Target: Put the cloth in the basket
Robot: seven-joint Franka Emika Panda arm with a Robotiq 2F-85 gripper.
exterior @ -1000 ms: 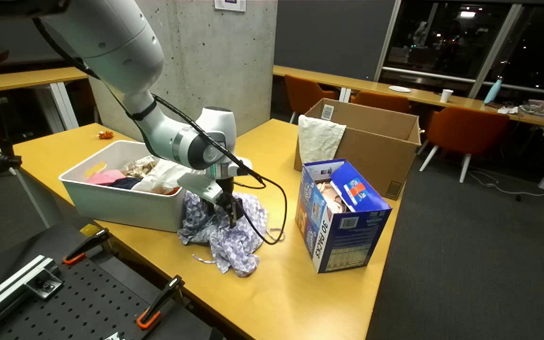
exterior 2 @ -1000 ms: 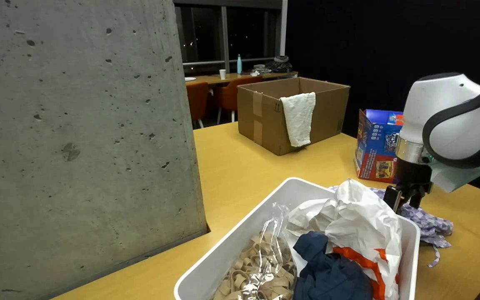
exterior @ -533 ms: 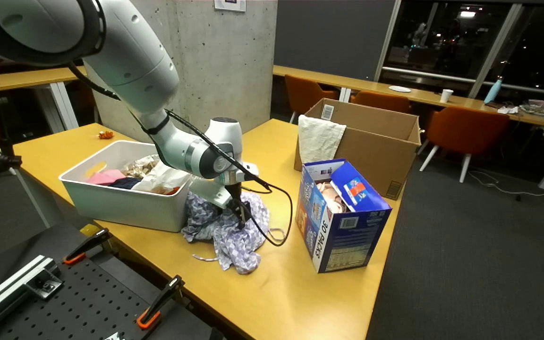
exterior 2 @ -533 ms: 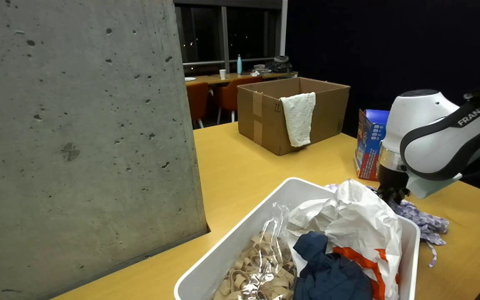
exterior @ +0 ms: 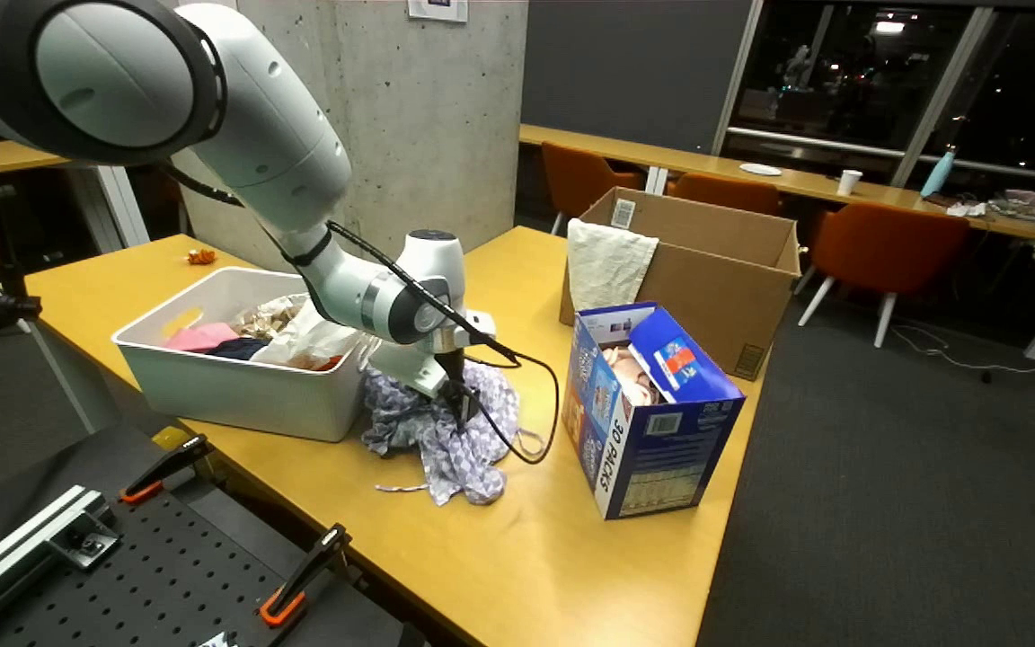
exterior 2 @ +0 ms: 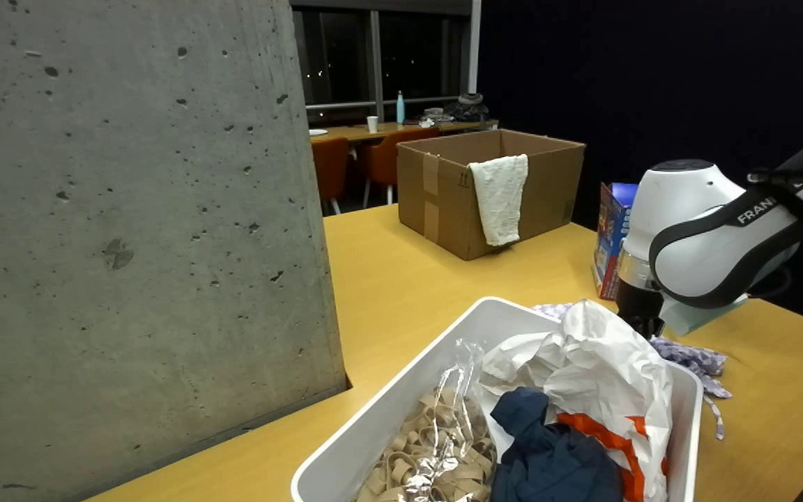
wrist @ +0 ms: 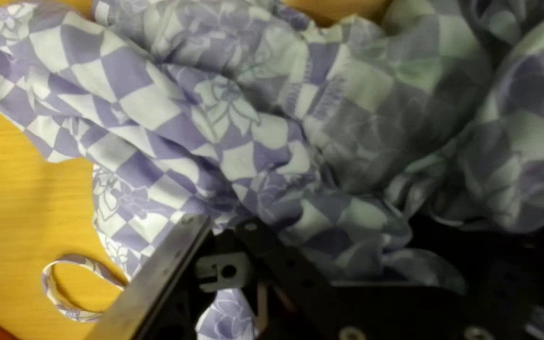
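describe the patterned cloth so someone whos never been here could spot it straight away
On the yellow table, find the long white tub. Between it and the blue box lies a crumpled cloth. Its purple-and-white checks, with flower outlines, set it apart from the plain pale cloth draped over the cardboard box.

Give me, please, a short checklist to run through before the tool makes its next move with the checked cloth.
Tool at the checked cloth: ok, down among its folds.
Grip on the cloth: cannot tell, folds and shadow hide whether fabric is pinched.
Cloth lifted off the table: not ok, it lies there.
Basket close and uncovered: ok, it stands beside the cloth and no lid shows.
Room in the basket: cannot tell, a white bag and navy fabric lie inside.
Blue box apart from the cloth: ok, a strip of table shows between them.
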